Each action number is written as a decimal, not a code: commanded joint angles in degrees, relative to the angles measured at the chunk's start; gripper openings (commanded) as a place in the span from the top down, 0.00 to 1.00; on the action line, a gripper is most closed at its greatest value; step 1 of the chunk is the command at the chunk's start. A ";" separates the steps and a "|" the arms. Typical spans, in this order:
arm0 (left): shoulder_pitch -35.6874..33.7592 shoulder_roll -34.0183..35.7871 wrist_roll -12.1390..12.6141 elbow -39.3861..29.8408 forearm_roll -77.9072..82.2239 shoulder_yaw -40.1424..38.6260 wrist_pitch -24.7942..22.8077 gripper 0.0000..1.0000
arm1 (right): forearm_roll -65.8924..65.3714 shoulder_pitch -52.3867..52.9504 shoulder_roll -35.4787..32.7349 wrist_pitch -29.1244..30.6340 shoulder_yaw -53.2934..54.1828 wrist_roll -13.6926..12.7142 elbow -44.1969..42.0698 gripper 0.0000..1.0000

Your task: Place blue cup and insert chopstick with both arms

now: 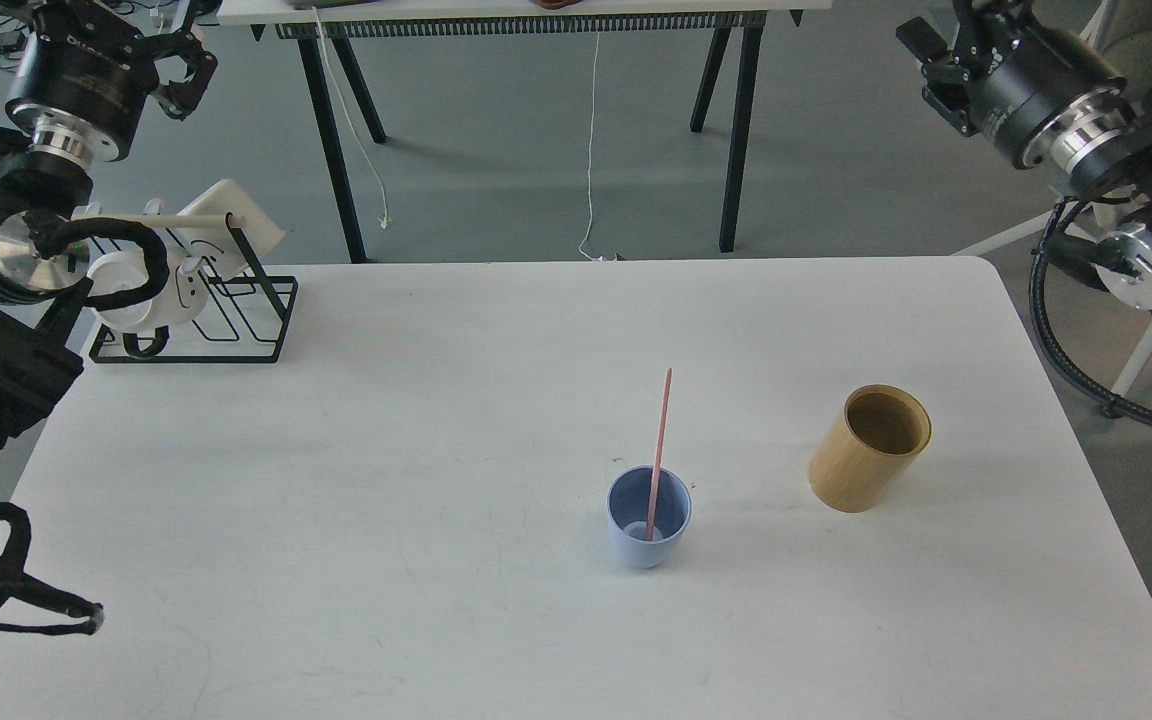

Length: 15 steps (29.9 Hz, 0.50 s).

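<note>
The blue cup [648, 520] stands upright on the white table [386, 420], right of the middle. One pink chopstick [660, 440] stands in it and leans against its far rim. My right gripper [928, 52] is raised high at the top right, far from the cup; its fingers look apart and hold nothing. My left gripper [186, 78] is raised at the top left beyond the table's edge, open and empty. No other chopstick shows.
A bamboo cup [871, 448] stands upright to the right of the blue cup. A black wire rack [236, 310] with white cups stands at the table's far left corner. Another table's legs [736, 130] and a chair stand beyond.
</note>
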 commanded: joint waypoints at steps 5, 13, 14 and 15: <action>-0.02 -1.71 -0.01 0.02 0.00 -0.35 0.00 0.00 | 21.51 1.36 2.56 3.40 0.87 0.60 -11.76 0.01; -0.02 -3.12 -0.09 0.10 -1.22 -0.35 0.00 0.00 | 33.50 1.45 11.78 13.23 8.07 0.60 -28.19 0.01; -0.02 -3.12 -0.09 0.10 -1.58 -0.35 0.00 0.00 | 33.67 1.54 12.40 15.07 8.69 0.60 -29.08 0.01; -0.02 -3.03 -0.09 0.10 -1.84 -0.35 0.00 0.00 | 34.02 1.54 12.84 16.83 9.13 0.60 -30.04 0.01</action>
